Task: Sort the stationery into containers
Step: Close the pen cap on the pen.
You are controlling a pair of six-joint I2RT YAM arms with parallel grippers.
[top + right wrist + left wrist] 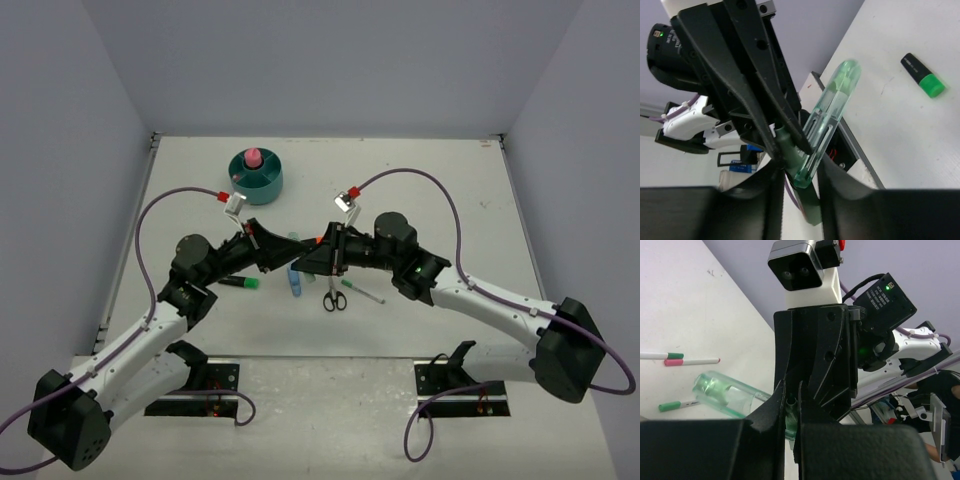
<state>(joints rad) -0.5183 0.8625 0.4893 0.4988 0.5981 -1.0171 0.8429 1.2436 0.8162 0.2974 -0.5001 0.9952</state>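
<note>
Barely begun: just 1 pink tube (253,158) in organiser (262,187). Clamping pale-green marker (832,107) with left hand (790,396); cannot tell grip of right hand (799,172). Scissors (334,296), highlighter (238,284) unsorted mid-worktop.

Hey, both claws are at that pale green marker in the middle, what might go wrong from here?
1. The left claw pinches the pale-green marker, while the right claw straddles its barrel. A mistimed pull might twist or drop it.
2. The scissors and blue marker lie nearby, so a fall could knock them about.
</note>
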